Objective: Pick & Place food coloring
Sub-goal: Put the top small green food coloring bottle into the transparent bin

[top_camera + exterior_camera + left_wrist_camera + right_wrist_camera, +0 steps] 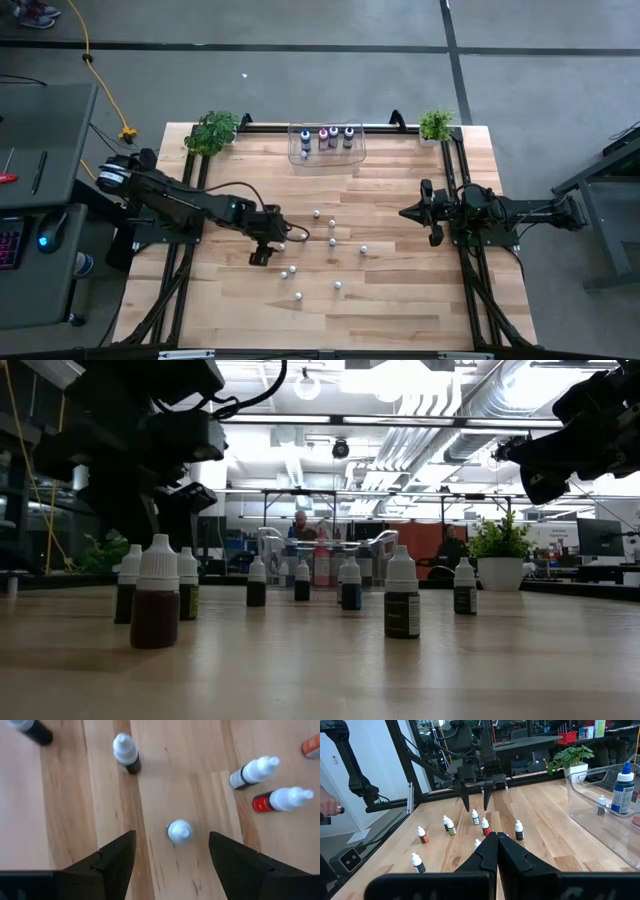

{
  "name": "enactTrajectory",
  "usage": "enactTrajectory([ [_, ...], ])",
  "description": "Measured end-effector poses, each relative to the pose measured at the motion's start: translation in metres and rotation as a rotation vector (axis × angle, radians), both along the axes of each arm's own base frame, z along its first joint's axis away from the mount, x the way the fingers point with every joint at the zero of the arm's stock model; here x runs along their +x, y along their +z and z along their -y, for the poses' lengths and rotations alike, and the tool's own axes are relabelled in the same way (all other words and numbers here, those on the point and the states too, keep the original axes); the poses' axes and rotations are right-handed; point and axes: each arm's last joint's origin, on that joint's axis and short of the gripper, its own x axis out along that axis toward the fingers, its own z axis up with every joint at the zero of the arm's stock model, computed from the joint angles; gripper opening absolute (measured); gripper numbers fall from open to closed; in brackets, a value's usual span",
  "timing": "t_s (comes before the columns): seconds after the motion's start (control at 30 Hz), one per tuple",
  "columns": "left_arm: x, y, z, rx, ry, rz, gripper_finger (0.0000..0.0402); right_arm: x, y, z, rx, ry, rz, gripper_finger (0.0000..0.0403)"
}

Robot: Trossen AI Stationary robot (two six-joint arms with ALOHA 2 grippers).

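**Desk:** What's on your screens, biggest things first?

**Me:** The table [400,310], light wood, with a potted plant [212,131] at each far corner. At the far edge I see the clear bin [327,143] with four larger bottles [327,138] standing upright in it.

**Desk:** Arms?

**Me:** The left gripper [262,252] is over the left-centre of the table, pointing down at a slant, fingers [112,857] part open. The right gripper [414,213] hangs at the right side, well apart from the bottles, fingers [487,851] pressed together on nothing.

**Desk:** And the small food coloring?

**Me:** The small bottles [333,243] are scattered across the table's middle. From table height all of them stand upright, long axis vertical, white caps up, bodies dark or reddish. One small bottle [179,831] sits between my left fingers; I look right down on its cap, and neither finger touches it. A red-bodied bottle [485,826] stands just beside it.
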Motion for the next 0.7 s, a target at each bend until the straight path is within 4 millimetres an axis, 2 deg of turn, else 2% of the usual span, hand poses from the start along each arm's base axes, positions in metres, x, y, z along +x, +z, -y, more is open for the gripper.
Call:
enactTrajectory([
  [0.43, 0.0064, -0.0089, 0.0019, -0.007, -0.029, -0.002, 0.0244, 0.0000, -0.0004, 0.0001, 0.000, -0.002, -0.004, 0.0000],
  [0.7, 0.0061, -0.0091, 0.0018, -0.006, -0.029, -0.006, 0.0191, 0.0000, -0.0004, 0.0001, 0.000, -0.003, -0.004, 0.0000],
])
